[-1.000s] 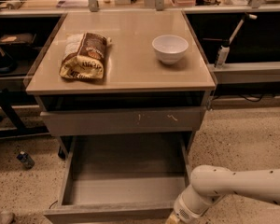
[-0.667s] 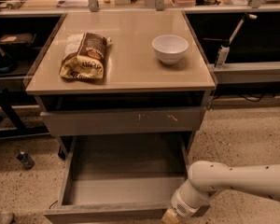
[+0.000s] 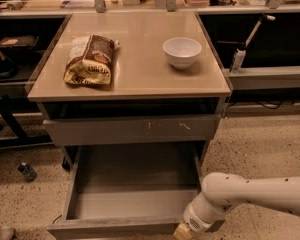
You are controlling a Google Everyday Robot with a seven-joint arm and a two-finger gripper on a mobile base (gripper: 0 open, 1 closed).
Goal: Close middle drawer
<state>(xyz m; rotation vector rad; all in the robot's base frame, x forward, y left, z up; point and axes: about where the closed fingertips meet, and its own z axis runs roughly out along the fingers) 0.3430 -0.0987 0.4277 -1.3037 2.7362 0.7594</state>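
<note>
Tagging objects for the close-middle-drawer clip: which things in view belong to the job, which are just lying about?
Job: wide grey wood-grain middle drawer, pulled out; gripper, low at the drawer front's right end.
Lying about: crumpled brown snack bag and round white bowl on the beige tabletop; scratched grey upper drawer front.

Place: I take this for a lab or workshop.
Signs: cluttered benches (image 3: 50,3) behind, loose cables (image 3: 270,105), speckled floor (image 3: 260,144).
Gripper: my gripper (image 3: 182,232) sits low, at the drawer (image 3: 132,205) front's right end.
</note>
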